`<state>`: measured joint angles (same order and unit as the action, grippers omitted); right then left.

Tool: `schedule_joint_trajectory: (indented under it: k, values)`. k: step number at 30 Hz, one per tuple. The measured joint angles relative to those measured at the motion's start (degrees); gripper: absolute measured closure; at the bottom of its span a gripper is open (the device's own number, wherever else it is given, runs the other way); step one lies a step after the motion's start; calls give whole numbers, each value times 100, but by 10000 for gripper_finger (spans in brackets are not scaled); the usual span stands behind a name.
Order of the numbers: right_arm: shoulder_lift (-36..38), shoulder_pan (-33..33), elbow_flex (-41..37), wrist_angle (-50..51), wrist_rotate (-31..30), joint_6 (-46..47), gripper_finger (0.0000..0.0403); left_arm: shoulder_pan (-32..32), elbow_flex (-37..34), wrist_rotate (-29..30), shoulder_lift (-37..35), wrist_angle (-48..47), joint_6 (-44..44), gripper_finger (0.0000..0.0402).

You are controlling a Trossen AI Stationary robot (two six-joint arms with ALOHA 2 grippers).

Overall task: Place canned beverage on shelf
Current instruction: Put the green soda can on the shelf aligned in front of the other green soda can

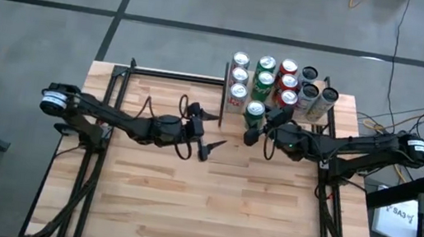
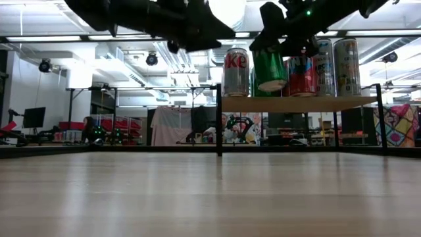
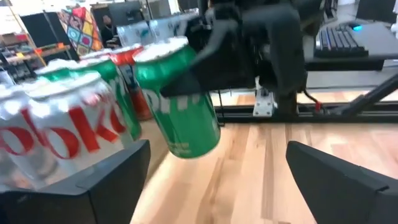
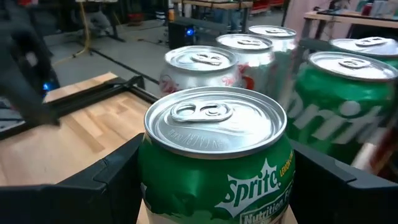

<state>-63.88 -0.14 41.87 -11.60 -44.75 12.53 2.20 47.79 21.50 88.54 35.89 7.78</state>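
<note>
A workshop floor lay beyond the tabletop (image 1: pixel 216 210), at whose far edge the shelf (image 2: pixel 299 104) was raised on black posts and stocked with cans in rows. A green can (image 1: pixel 255 115) was held just before the shelf's front edge, clamped by the right end effector (image 1: pixel 258 130), probably to extend the green row. The left end effector (image 1: pixel 211 133), spread wide and empty, was kept beside the shelf, clear of the placement.

Grey concrete floor (image 1: pixel 187 3) surrounds the butcher-block bench (image 1: pixel 209 201); ceiling lights (image 2: pixel 227 10) glow above, with a colourful quilt (image 2: pixel 398 125) hanging behind.
</note>
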Motion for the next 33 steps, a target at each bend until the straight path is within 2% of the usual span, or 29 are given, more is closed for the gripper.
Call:
schedule_joint_trajectory:
  k: [3, 7, 15, 25, 33]
  values:
    - [0, -2, 0, 2, -223, 55, 115, 3, 0, 0, 270, 243, -37, 58]
    - [-2, -5, 0, -58, -539, 110, 115, 7, 2, -2, 715, 1106, 10, 86]
    - [-2, -2, 0, -98, -651, 345, 115, 7, 85, -2, 1744, 2666, 72, 152]
    - [-10, -2, -17, -94, -1074, 419, 115, -66, 872, 35, 2959, 3278, 467, 278]
    - [-50, -2, -28, -107, -1079, 559, 113, -215, 1577, 68, 3658, 3298, 420, 365]
